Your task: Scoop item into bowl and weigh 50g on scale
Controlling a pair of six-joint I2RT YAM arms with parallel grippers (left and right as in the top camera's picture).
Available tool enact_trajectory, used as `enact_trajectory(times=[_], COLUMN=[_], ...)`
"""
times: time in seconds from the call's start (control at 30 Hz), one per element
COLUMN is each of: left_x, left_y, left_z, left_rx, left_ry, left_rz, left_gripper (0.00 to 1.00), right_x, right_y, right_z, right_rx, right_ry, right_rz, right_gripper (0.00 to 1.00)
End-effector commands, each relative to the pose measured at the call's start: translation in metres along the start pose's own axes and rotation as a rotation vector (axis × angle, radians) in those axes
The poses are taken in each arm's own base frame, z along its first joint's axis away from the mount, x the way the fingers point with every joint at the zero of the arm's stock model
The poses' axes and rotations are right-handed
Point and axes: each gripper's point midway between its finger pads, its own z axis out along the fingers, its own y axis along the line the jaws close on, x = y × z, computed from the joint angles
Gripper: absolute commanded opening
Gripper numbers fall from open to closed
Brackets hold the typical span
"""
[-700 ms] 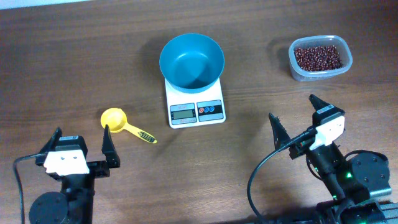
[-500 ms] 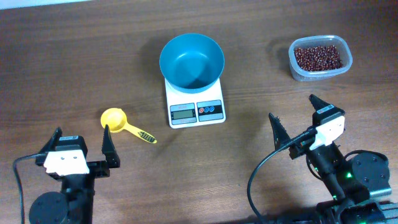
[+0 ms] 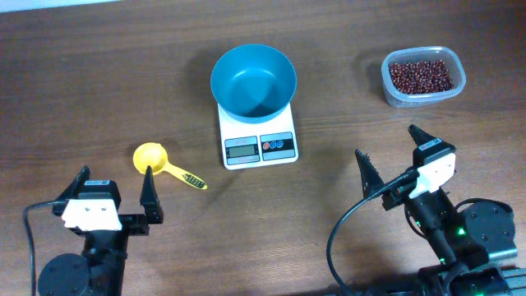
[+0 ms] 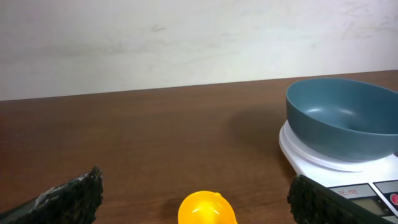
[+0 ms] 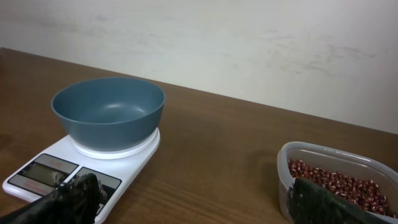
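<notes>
The teal-blue bowl [image 3: 253, 80] stands empty on the white scale [image 3: 258, 138] at the table's middle; both also show in the left wrist view [image 4: 341, 117] and the right wrist view [image 5: 108, 111]. The red-brown beans [image 3: 420, 76] fill a clear tub [image 3: 423, 96] at the back right, also in the right wrist view [image 5: 339, 180]. A yellow scoop [image 3: 152, 157] lies left of the scale, just ahead of my open, empty left gripper [image 3: 115, 182]; it shows low in the left wrist view [image 4: 207, 208]. My right gripper [image 3: 393, 156] is open and empty, below the tub.
The scoop's handle [image 3: 187, 176] points toward the front right. A black cable [image 3: 345, 234] loops from the right arm over the table's front. A pale wall [image 4: 186, 37] rises behind the table's far edge.
My left gripper has shifted slightly to the right toward the scoop. The right arm, bowl, scale and tub have not moved.
</notes>
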Motion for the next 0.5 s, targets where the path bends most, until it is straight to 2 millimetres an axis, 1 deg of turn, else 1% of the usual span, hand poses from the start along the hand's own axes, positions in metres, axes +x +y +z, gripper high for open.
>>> enact_trajectory(times=[0.0, 0.17, 0.33, 0.47], left_x=[-0.008, -0.008, -0.024, -0.026], left_y=[-0.002, -0.002, -0.002, -0.002], left_z=[-0.002, -0.004, -0.009, -0.009], left_rx=[0.017, 0.019, 0.018, 0.018], left_ry=[-0.014, 0.012, -0.011, -0.014], left_rz=[-0.005, -0.007, -0.006, -0.005], left_gripper=[0.99, 0.99, 0.99, 0.99], right_x=[0.002, 0.002, 0.002, 0.002], right_y=[0.003, 0.003, 0.003, 0.003], right_z=[0.0, 0.0, 0.0, 0.0], right_rx=[-0.01, -0.01, -0.01, -0.01], right_ry=[0.001, 0.001, 0.001, 0.001], right_rz=[0.002, 0.001, 0.001, 0.001], right_gripper=[0.99, 0.99, 0.99, 0.99])
